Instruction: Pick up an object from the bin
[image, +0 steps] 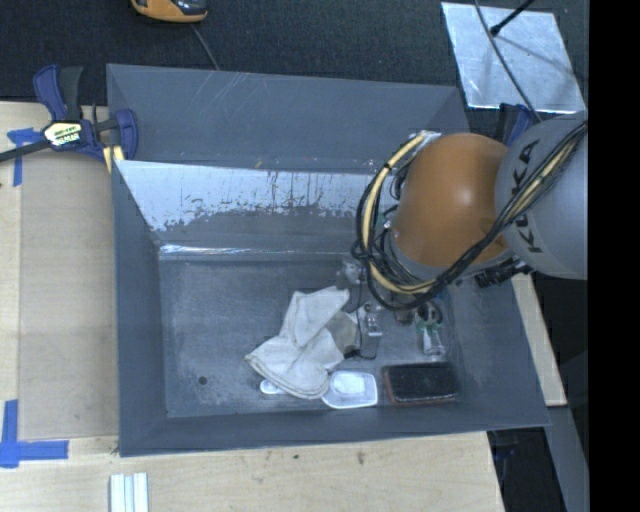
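Grey metal bin (215, 300), gripper (366, 338) low beside a crumpled white cloth (303, 342).
Whether it is open or closed cannot be told; a glossy black slab (422, 382) and a small white tub (352, 388) lie near.

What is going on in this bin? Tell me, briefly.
The arm's gripper is down in the right part of the bin, open, with nothing between its fingers. A crumpled white cloth lies beside it toward the bin's middle. A black flat box and a small white tub lie by the near wall. Nothing is picked up yet.

Crumpled white cloth (305, 340), lying loosely heaped, mid bin (220, 300) floor
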